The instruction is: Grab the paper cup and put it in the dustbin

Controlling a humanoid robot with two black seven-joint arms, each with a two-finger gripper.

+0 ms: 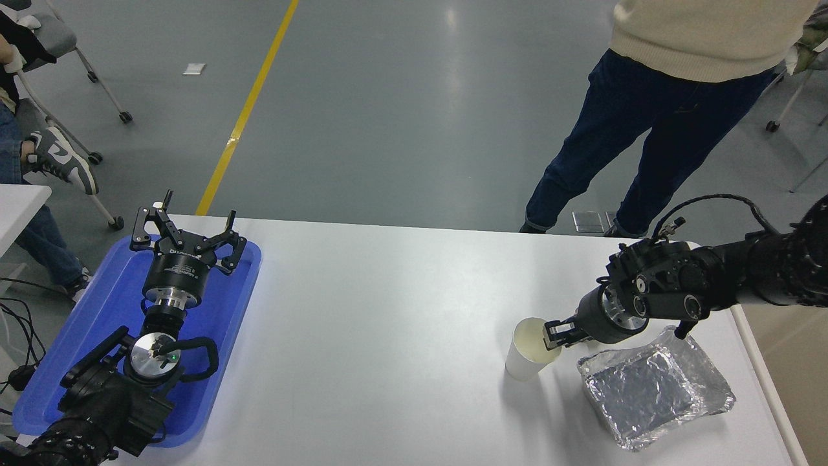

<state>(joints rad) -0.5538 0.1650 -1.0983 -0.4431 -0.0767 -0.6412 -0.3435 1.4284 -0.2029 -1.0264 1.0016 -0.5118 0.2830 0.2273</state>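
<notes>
The white paper cup [525, 355] stands on the white table [388, 310] at the right, just left of a silver foil tray. My right gripper [554, 335] comes in from the right edge, and its fingers pinch the cup's right rim, one inside and one outside. The cup's base rests on the table. The dustbin [794, 369] shows only as a beige part with a pale rim past the table's right edge. My left gripper [184, 226] is parked open above the blue tray at the lower left.
A crinkled silver foil tray [656, 391] lies right of the cup, under my right wrist. A blue plastic tray [77, 336] lies under the left arm. A person [653, 123] stands at the far side on the right. Chairs and a seated person's legs are at the far left.
</notes>
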